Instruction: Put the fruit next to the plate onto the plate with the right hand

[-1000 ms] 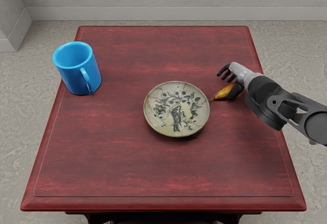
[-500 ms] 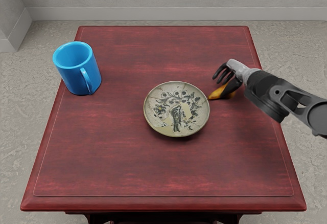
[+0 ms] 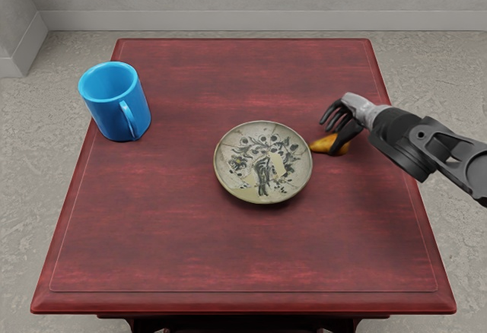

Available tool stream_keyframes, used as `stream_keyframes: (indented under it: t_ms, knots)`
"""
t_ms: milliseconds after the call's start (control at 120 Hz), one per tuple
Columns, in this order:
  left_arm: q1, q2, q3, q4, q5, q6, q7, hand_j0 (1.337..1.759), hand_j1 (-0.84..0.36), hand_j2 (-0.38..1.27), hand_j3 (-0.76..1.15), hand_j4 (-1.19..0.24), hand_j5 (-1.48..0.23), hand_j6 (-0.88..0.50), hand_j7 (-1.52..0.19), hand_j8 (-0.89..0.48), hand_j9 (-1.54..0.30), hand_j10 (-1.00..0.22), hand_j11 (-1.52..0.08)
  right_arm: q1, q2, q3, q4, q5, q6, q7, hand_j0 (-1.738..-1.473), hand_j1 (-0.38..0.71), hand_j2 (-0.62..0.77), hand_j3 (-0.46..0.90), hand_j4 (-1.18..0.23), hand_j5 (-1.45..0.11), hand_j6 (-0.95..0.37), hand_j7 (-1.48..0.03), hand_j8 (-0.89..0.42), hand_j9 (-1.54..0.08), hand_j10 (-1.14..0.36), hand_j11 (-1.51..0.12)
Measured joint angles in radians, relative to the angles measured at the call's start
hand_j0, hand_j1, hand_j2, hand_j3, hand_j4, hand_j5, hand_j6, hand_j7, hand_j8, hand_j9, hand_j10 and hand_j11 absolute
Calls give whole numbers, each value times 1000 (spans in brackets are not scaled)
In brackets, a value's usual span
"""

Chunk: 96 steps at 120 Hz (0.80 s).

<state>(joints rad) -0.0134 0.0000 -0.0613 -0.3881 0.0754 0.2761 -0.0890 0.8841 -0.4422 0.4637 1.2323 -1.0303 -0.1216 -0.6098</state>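
Red-brown wood makes up the one table (image 3: 228, 249), which carries one blue mug (image 3: 114, 101) near its far left corner, one patterned plate (image 3: 221, 162) at the middle and one orange-yellow fruit (image 3: 321, 146). The fruit lies on the table just beside the plate's right rim, its long axis running roughly left to right and its narrow end pointing at the plate. One right hand (image 3: 344, 116) hangs over the fruit's right end; whether it has closed on the fruit cannot be told. Compared with a second ago, the fruit lies flatter and slightly nearer the plate.
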Motion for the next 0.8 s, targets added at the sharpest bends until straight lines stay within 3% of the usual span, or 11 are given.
stream_keyframes:
  t_ms: [267, 500, 800]
  knots:
    - [0, 0, 0, 0, 0, 0, 0, 1658, 348, 0, 0, 0, -1, 0, -1, 0, -1, 0, -1, -1, -2, -1, 0, 8, 1, -1, -1655, 213, 451, 0, -760, -964, -753, -978, -670, -979, -691, -1002]
    - [0, 0, 1, 0, 0, 0, 0, 1658, 348, 0, 0, 0, -1, 0, -1, 0, -1, 0, -1, 19, -38, 3, -1, 62, 1, -1, -1656, 294, 571, 0, -802, -1049, -804, -1044, -590, -1048, -614, -1060]
    - [0, 0, 1, 0, 0, 0, 0, 1658, 348, 0, 0, 0, 0, 0, 0, 0, 0, 0, 0, 56, -84, 5, -2, 135, 0, -1, -1656, 318, 579, 0, -839, -1086, -838, -1088, -576, -1085, -590, -1101]
